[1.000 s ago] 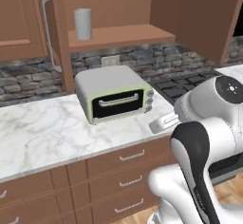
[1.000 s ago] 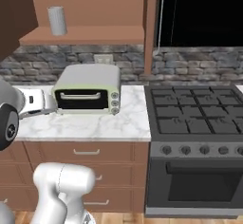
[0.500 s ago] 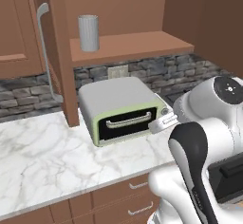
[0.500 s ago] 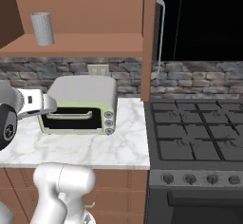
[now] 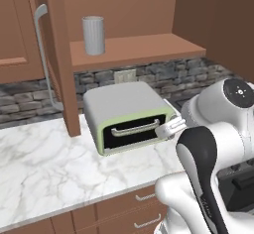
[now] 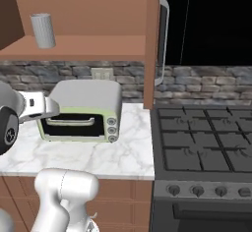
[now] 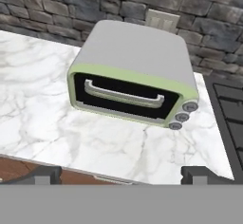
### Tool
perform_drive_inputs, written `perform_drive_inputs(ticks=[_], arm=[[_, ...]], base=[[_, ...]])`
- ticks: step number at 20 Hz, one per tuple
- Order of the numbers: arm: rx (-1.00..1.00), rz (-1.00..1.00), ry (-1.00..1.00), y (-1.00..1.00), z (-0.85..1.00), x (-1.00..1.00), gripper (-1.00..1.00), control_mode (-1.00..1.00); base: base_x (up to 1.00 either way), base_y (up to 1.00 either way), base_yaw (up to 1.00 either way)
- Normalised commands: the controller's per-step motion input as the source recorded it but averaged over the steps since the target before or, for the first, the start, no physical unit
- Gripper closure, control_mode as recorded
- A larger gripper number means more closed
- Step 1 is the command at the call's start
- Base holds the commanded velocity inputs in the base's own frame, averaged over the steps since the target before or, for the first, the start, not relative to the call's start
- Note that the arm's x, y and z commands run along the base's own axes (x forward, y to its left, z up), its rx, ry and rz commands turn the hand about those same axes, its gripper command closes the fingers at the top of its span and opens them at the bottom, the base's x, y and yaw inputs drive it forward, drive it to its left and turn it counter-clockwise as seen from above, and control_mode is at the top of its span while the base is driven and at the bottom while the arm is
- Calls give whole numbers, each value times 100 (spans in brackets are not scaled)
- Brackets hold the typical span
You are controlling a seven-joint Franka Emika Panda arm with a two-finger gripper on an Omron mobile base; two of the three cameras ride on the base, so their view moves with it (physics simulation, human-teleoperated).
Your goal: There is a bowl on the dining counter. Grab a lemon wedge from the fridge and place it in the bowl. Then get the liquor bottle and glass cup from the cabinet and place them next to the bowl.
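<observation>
Glass cup: the glass cup (image 5: pixel 93 34) stands upright on the lower shelf of the cabinet (image 5: pixel 134 47), near that shelf's left end and close to its front edge; in the right base view the glass cup (image 6: pixel 43 30) sits toward the left of the same shelf (image 6: pixel 88 46).
Cup contents: it looks empty, though the ribbed grey wall is too cloudy to be sure.
Cabinet: open here, brown wood, with the cup the one thing I can see on the shelf; its open door stands edge-on at its left side.
Liquor bottle: I cannot tell where it is from these views.
Gripper: the gripper (image 7: pixel 121 174) is spread wide, its two dark fingertips (image 7: pixel 43 174) far apart at the bottom of the hand view with nothing between them; it hangs in front of the worktop's front edge, facing the toaster oven.
Toaster oven: a grey toaster oven (image 5: pixel 127 115) with a pale green front frame sits on the marble worktop (image 5: pixel 44 163), back near the stone wall and under the shelf; its door is closed, the dark glass hiding the inside, with three knobs (image 7: pixel 182 117) down its right side.
Wall outlet: a wall outlet (image 7: pixel 161 20) is on the stone wall just behind the oven.
Stove: a black stove (image 6: pixel 206 152) touches the worktop's right edge.
Drawers: brown drawers (image 5: pixel 124 210) with silver handles lie below the worktop's front edge.
</observation>
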Motion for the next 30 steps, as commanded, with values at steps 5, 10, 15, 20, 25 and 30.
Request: perform_drive_inputs(ticks=[5,10,15,20,25,30], arm=[[-1,0,7,2,0,30,-100,-100],[-1,29,-1,0,12,62,-100,-100],[-14,37,-27,8,59,12,-100,-100],[-23,29,-30,12,54,1,-100,-100],[-23,24,-21,10,35,10,-100,-100],[-20,21,-22,16,17,17,-100,-100]], base=[[51,2,2],[0,0,0],[0,0,0],[0,0,0],[0,0,0],[0,0,0]])
